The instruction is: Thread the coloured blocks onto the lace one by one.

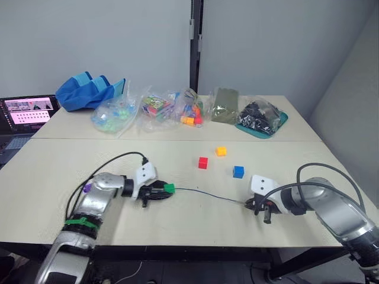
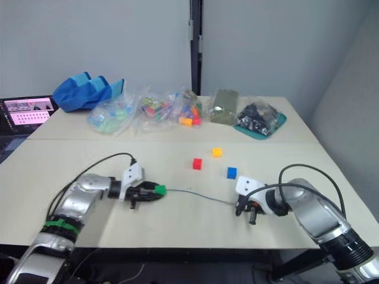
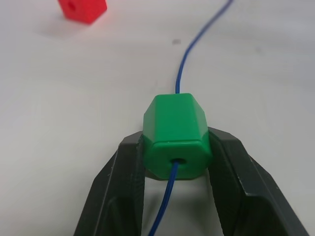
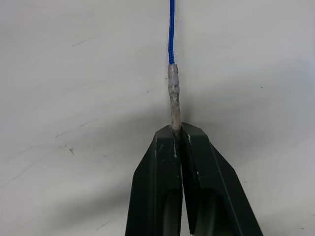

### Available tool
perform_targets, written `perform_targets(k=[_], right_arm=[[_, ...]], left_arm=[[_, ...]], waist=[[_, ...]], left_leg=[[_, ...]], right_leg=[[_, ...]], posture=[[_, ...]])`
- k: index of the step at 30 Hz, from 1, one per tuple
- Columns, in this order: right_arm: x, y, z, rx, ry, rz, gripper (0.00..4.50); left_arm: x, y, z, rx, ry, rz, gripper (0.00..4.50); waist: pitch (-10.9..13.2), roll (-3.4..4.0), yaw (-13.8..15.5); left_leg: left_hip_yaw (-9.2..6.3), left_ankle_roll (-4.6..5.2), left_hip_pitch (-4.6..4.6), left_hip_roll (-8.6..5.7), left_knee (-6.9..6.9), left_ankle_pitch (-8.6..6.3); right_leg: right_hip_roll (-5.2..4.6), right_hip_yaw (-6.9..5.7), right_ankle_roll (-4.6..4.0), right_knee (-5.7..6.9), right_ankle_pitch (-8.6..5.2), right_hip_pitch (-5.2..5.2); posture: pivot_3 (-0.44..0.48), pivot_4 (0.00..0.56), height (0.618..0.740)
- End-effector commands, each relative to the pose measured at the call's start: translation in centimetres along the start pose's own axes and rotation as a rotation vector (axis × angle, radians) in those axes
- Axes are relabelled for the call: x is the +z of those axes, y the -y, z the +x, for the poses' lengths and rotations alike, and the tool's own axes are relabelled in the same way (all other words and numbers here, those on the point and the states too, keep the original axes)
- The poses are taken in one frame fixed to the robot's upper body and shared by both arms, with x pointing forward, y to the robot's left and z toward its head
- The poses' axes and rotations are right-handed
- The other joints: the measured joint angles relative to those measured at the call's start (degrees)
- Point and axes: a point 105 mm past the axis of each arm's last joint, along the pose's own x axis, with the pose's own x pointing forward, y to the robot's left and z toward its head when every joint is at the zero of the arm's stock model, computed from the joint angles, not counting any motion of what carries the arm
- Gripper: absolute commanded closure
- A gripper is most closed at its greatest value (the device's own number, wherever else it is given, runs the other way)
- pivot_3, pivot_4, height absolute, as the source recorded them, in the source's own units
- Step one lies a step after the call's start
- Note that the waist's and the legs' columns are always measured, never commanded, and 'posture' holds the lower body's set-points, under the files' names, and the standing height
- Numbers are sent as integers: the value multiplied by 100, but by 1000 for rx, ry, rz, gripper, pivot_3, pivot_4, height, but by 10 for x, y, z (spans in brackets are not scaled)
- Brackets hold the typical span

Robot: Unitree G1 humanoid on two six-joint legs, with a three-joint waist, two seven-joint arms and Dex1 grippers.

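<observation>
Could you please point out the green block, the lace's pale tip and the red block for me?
Green block (image 3: 176, 133), left wrist view, top face.
Lace tip (image 4: 173, 96), right wrist view, middle of the pale stiff end.
Red block (image 1: 203, 163), left eye view, its centre.

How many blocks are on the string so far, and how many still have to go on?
One is on: the green block has the lace running through its hole, and the left gripper grips it. The right gripper pinches the lace's pale tip. Still loose on the table: the red block, orange-yellow block and blue block, plus a purple piece beside the left arm.
</observation>
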Motion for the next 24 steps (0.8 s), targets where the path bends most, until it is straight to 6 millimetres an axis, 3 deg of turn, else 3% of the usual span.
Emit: perform_targets(k=[1, 6, 12, 20, 22, 24], right_arm=[[-3, -4, 6, 23, -14, 2, 4500], [-1, -6, 8, 29, -3, 3, 4500], [-1, -7, 10, 29, 2, 8, 4500], [1, -6, 11, 26, 14, 14, 4500], [1, -6, 10, 24, 17, 15, 4500], [1, -6, 10, 24, 19, 16, 4500]], left_arm=[[-6, 3, -23, 3, -41, -11, 3206], [-20, 9, -44, 22, -106, -61, 3206], [-31, -2, -69, 93, -180, -58, 3206], [-35, -2, -77, 79, -186, -89, 3206], [-30, -5, -79, 94, -167, -86, 2179], [-27, -7, -80, 97, -161, -83, 1561]], waist=[[0, 1, -4], [-7, -11, 33], [-7, -11, 15], [-9, -13, 15], [-9, -13, 15], [-8, -14, 18]], left_leg=[[0, 0, 3, 0, -3, 0], [3, -1, 4, 2, -2, -1], [6, 1, 5, 4, -4, -2], [8, 1, 5, 5, -5, -2], [8, 1, 5, 5, -6, -2], [8, 1, 2, 5, -6, -2]], right_leg=[[0, 0, -2, 1, -1, 1], [-1, -1, -2, 1, -2, 3], [0, 0, -3, 1, -3, -1], [1, 2, -3, 3, -3, -3], [1, 2, -4, 3, -3, -4], [1, 2, -4, 4, -3, -7]], posture=[[0, 150, 740], [0, 150, 740], [0, 150, 740], [0, 150, 740], [0, 150, 740], [0, 150, 740]])
